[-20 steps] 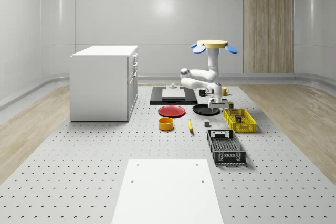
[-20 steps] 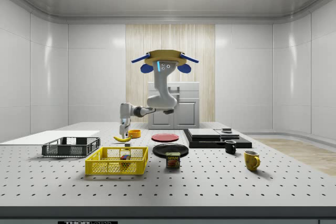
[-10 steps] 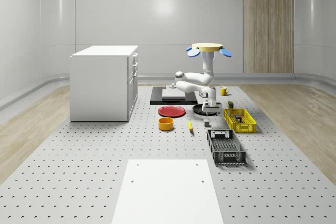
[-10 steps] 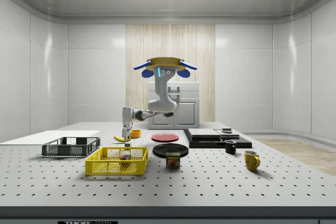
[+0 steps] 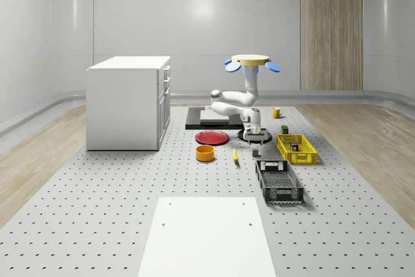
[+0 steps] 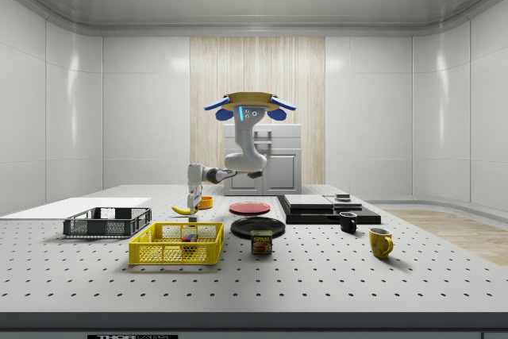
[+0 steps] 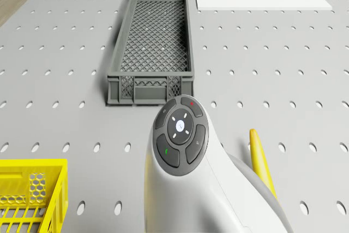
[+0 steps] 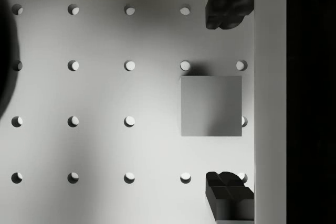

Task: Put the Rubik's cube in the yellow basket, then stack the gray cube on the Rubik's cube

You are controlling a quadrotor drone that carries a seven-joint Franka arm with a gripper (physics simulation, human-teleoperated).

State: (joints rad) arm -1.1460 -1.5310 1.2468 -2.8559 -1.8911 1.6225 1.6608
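The two dark fingers (image 8: 229, 6) stand spread apart in the wrist view, one on each side of the small plain gray cube (image 8: 211, 106), with clear gaps between the pads and the cube's faces; nothing is gripped. The gray cube sits flat on the perforated gray counter (image 5: 97, 212), just beside the yellow banana (image 5: 235, 154) and between the round black plate (image 5: 245, 136) and the dark gray mesh crate (image 5: 279, 181). The white arm reaches down from the drone (image 5: 249, 61), which hovers above the counter near the black plate and the flat black slab at the back. The multicoloured Rubik's cube (image 6: 188, 236) already lies inside the yellow wire basket (image 6: 176, 244), so the first half of the job looks done and the gray cube is next. The risk from here, as I judge it, is in the descent: the cube lies off toward one side of the wrist view, not centred, so if the hovering drone drifts, a fingertip could land on the cube's top or nudge it toward the banana. A later hazard is the basket's wall during placing
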